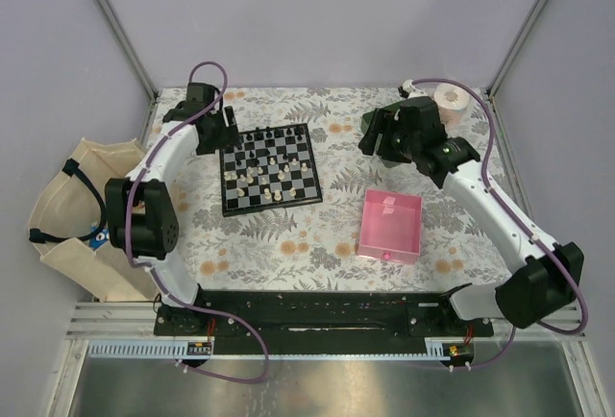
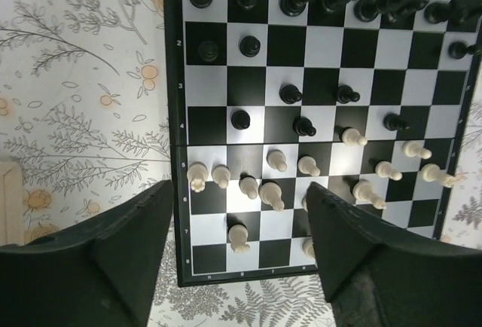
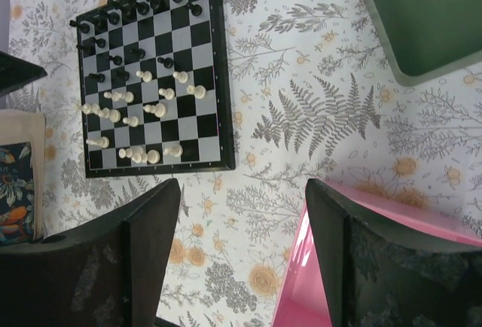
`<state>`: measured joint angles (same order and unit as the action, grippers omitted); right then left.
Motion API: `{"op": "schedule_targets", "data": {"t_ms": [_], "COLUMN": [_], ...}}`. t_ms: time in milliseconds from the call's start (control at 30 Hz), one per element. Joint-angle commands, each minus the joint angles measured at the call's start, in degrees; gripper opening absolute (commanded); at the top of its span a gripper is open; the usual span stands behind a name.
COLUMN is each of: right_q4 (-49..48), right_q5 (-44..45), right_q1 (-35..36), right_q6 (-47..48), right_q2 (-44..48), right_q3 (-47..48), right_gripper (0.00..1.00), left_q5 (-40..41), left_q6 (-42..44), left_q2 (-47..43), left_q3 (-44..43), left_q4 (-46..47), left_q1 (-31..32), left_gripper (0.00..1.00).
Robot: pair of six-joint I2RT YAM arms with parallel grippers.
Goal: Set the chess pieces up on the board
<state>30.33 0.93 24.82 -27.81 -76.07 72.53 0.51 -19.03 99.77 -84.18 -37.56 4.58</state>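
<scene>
Gaping empty are left gripper (image 2: 239, 187) and right gripper (image 3: 241, 184); the right wrist and the top external show a green tray (image 3: 429, 18)

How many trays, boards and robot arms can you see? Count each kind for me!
Trays: 2 (pink tray, green tray)
Board: 1
Arms: 2 (left arm, right arm)
Total: 5
</scene>
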Motion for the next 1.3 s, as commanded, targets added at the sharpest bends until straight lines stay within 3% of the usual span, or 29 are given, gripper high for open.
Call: {"op": "schedule_targets", "data": {"t_ms": [0,433,533,900,1067,1267], "right_q4": [2.36,2.98,2.98,3.51,3.51,3.60], "right_q5": [-3.36,-12.61,-13.06,-13.32,-13.76,-14.29], "right_q1": [-1.17,-1.62,-1.62,-1.62,-1.70,-1.70], "right_q6": [1.71,0.92,0.83,1.36,1.36,1.27], "right_q2": [-6.26,-14.36,-14.54,-14.98,-15.16,-15.07], "right_q3": [6.91,12.19,12.54,12.72,12.81,12.37], "right_gripper": [0.74,0.67,0.67,0.68,0.67,0.68], "left_q5": [1.69,1.24,2.82,2.47,3.00,4.84], "left_q6": [0.48,0.48,0.66,0.57,0.22,-0.04], "left_q2": [4.72,15.89,16.42,19.41,20.12,20.82], "left_q3": [-5.19,-15.22,-14.61,-13.90,-13.29,-13.38], "left_q4": [-2.08,-5.32,-5.77,-5.50,-5.42,-5.42], "left_q1": [0.96,1.57,1.84,2.63,2.80,2.80], "left_gripper": [0.67,0.55,0.48,0.48,0.40,0.40]}}
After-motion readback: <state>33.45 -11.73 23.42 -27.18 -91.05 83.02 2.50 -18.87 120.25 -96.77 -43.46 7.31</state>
